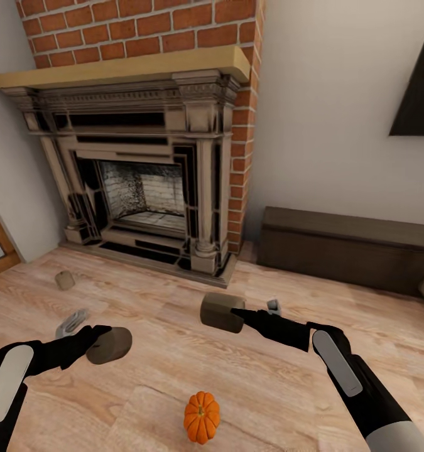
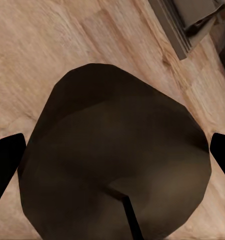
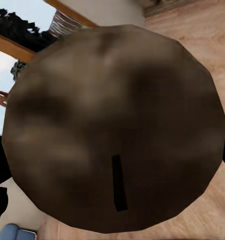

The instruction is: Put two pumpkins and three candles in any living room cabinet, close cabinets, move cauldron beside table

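**Two candles held, one on the floor**

Over by the hearth a third candle (image 1: 65, 280) sits small and hard to read on the wood floor (image 1: 174, 351). The left gripper (image 1: 102, 339) reaches forward low, pinching a candle (image 1: 110, 345) whose bulk hides its fingertips. A pumpkin (image 1: 201, 417) stands on the floor between the arms. The right gripper (image 1: 240, 317) stretches inward, clamped on another candle (image 1: 222, 312). The cabinet (image 1: 347, 248), cut off at the right edge, has its fronts shut.

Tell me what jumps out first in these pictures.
The brick fireplace fills the back wall. In front of it each gripper holds a candle: the left gripper one and the right gripper another. A bright orange pumpkin sits on the wood floor between the arms.
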You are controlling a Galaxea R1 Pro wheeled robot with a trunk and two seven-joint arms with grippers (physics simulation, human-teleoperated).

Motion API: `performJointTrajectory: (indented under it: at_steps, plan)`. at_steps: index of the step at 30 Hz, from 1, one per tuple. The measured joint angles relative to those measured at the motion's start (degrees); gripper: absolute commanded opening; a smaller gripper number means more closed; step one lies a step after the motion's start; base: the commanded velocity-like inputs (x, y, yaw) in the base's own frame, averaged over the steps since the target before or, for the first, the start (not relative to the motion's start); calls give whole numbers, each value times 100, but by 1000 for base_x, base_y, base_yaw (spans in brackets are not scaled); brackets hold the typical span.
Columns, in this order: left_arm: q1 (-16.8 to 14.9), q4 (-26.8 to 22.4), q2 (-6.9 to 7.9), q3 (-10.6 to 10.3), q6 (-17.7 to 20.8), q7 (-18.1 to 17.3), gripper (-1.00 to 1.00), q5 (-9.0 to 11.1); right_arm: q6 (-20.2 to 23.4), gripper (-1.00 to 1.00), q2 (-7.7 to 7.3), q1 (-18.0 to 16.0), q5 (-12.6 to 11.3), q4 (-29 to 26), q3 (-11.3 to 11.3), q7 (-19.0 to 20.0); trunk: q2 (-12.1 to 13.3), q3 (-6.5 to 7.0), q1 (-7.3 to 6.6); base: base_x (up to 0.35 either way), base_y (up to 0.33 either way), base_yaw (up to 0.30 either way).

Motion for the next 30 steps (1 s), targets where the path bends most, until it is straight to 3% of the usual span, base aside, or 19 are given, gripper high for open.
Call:
performJointTrajectory:
  at_steps: [6, 22, 30]
  plan:
    - [1, 0, 0, 3, -4, -4, -100, 13, -1, -100, 0, 0, 4, 1, 1, 0, 0, 15, 0, 0, -317, -220]
    - [1, 17, 1, 12, 0, -2, -100, 7, 0, -100, 3, -1, 0, 2, 1, 1, 0, 17, 0, 0, -319, -28]
    - [0, 35, 0, 11, -1, 0, -100, 13, 0, -100, 4, 0, 0, 7, 0, -1, 0, 17, 0, 0, -319, -234]
